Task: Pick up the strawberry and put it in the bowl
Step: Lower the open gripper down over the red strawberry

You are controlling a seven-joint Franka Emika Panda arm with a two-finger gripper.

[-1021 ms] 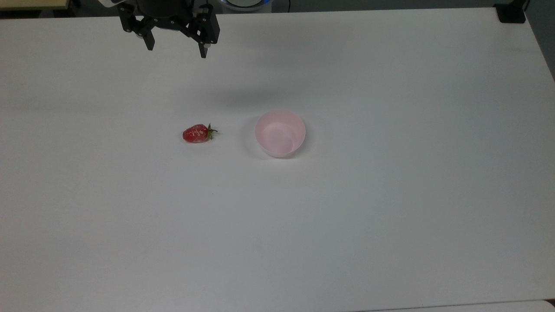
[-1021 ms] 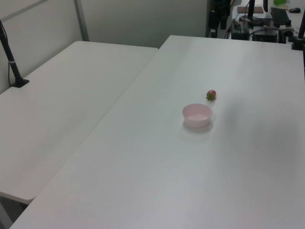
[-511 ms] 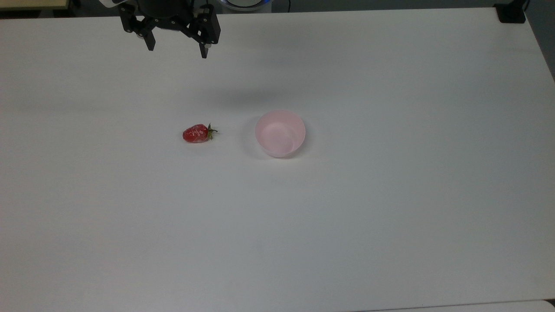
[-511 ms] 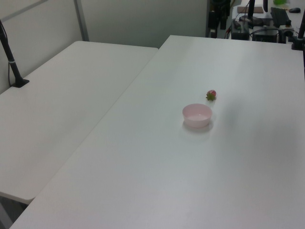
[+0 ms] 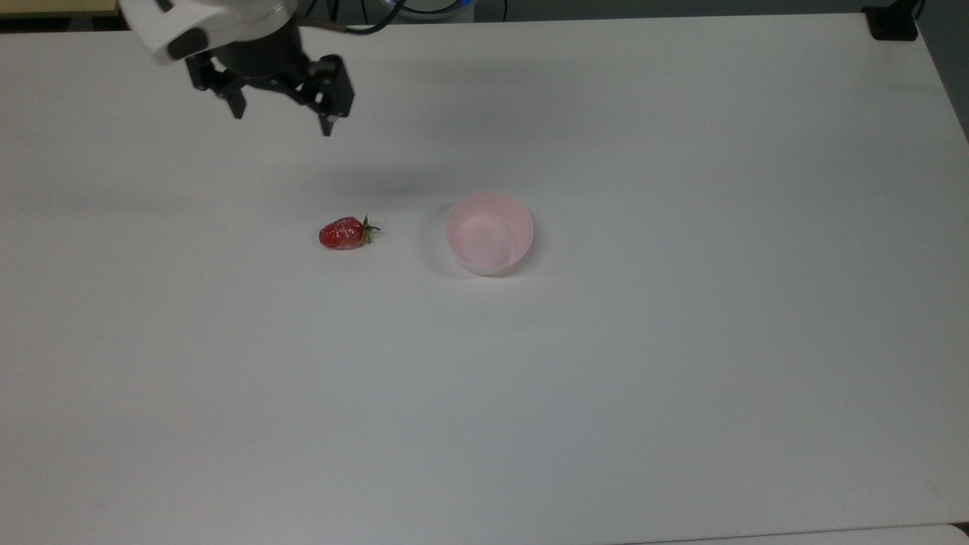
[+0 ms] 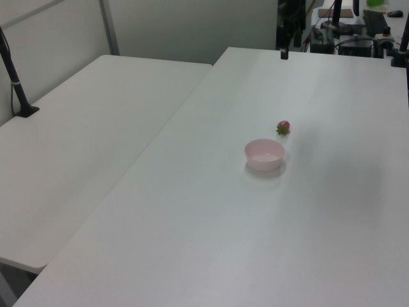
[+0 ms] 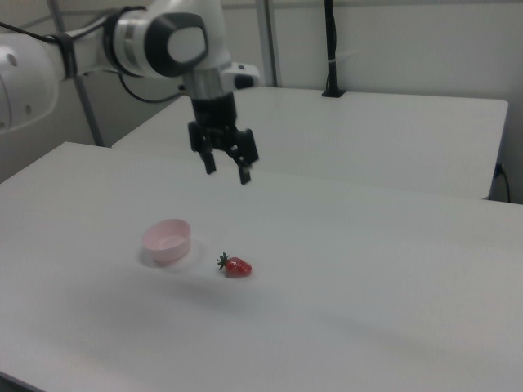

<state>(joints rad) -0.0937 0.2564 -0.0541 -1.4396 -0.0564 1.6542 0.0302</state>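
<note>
A glossy red strawberry (image 5: pixel 343 233) with a green stem lies on the white table (image 5: pixel 606 378); I also see the strawberry (image 7: pixel 237 267) in the right view and the strawberry (image 6: pixel 283 126) in the left view. The pale pink bowl (image 5: pixel 489 232) stands upright and empty just to its right in the top view, apart from it; the bowl (image 7: pixel 167 241) and the bowl (image 6: pixel 264 154) show in the side views too. My gripper (image 5: pixel 281 124) hangs open in the air, above and behind the strawberry, holding nothing. In the right view the gripper (image 7: pixel 226 171) is well above the table.
A second white table (image 6: pixel 83 147) adjoins at the left view's left, with a black post (image 6: pixel 16 83) on it. Dark equipment and cables (image 6: pixel 358 38) sit past the far edge. A black clamp (image 5: pixel 892 23) is at the top view's upper right corner.
My gripper has come down and toward the strawberry, shifting slightly to the top view's left; more of the white wrist shows. Strawberry and bowl have not moved.
</note>
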